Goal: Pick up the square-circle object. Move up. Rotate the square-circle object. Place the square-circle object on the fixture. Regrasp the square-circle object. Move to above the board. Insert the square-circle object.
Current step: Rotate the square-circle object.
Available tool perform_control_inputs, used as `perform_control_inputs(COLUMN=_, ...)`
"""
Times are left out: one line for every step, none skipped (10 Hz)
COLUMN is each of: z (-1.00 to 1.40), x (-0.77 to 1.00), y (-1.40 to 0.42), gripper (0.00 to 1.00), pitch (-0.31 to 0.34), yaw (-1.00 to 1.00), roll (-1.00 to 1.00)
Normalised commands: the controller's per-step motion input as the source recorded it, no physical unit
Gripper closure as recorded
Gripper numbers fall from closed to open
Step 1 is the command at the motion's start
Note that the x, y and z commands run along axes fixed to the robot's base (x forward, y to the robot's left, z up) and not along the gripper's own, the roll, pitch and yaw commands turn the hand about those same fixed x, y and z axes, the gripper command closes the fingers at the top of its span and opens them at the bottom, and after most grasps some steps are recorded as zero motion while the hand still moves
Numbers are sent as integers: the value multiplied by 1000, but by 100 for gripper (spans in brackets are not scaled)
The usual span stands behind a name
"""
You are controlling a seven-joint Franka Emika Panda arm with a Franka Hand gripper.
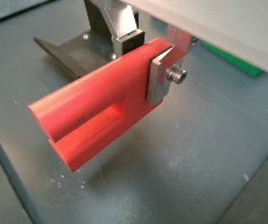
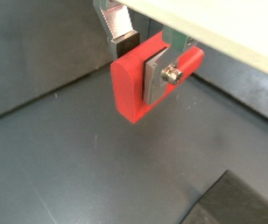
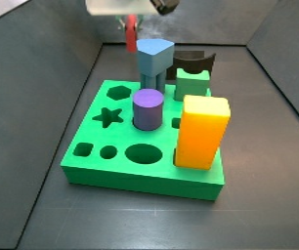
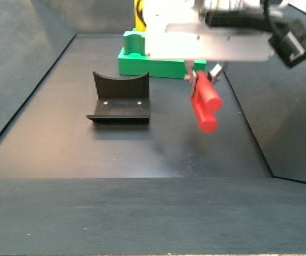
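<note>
The red block (image 4: pixel 203 100) hangs on its side in the air, clamped near one end between the gripper (image 4: pixel 203 74) fingers (image 1: pixel 162 72), well clear of the floor. The fixture (image 4: pixel 120 97) sits just beside it, the board (image 4: pixel 150 60) behind at the far wall. The grip is near one end and narrow, so I'd judge a turn could let the block swing or slip, then miss the fixture's notch.
</note>
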Motion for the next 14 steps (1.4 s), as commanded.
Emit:
perform_control_inputs(z=-1000, x=34, y=4, gripper=100, pitch=-52, yaw=6, roll=-103)
perform_control_inputs(z=-1000, x=42, y=8, gripper=100, pitch=-51, yaw=5, roll=-119)
perform_control_inputs(z=-892, x=49, y=12, gripper=100, pitch=-48, yaw=1, roll=-140)
perform_control_inputs(z=-784, x=47, y=17, gripper=100, pitch=-48, yaw=0, roll=-154)
perform_control_inputs(z=-713, x=46, y=21, gripper=100, pitch=-51, yaw=-1, roll=-162)
perform_control_inputs(z=-578, x=49, y=24, gripper=100, pitch=-49, yaw=0, roll=-179)
perform_control_inputs(z=-483, x=50, y=25, gripper=100, pitch=-50, yaw=0, roll=-190)
perform_control_inputs(z=-476, x=28, y=19, gripper=100, pitch=-36, yaw=-2, roll=-194)
perform_control_inputs(z=-476, x=28, y=20, gripper=100, pitch=-36, yaw=-2, roll=-194)
perform_control_inputs(z=-476, x=28, y=19, gripper=100, pitch=-36, yaw=-3, roll=-193)
perform_control_inputs(z=-476, x=28, y=18, gripper=100, pitch=-36, yaw=-3, roll=-193)
perform_control_inputs(z=-476, x=28, y=18, gripper=100, pitch=-35, yaw=-4, roll=-193)
perform_control_inputs(z=-476, x=28, y=18, gripper=100, pitch=-35, yaw=-4, roll=-192)
perform_control_inputs(z=0, x=0, y=0, gripper=0, pitch=0, yaw=0, roll=0)
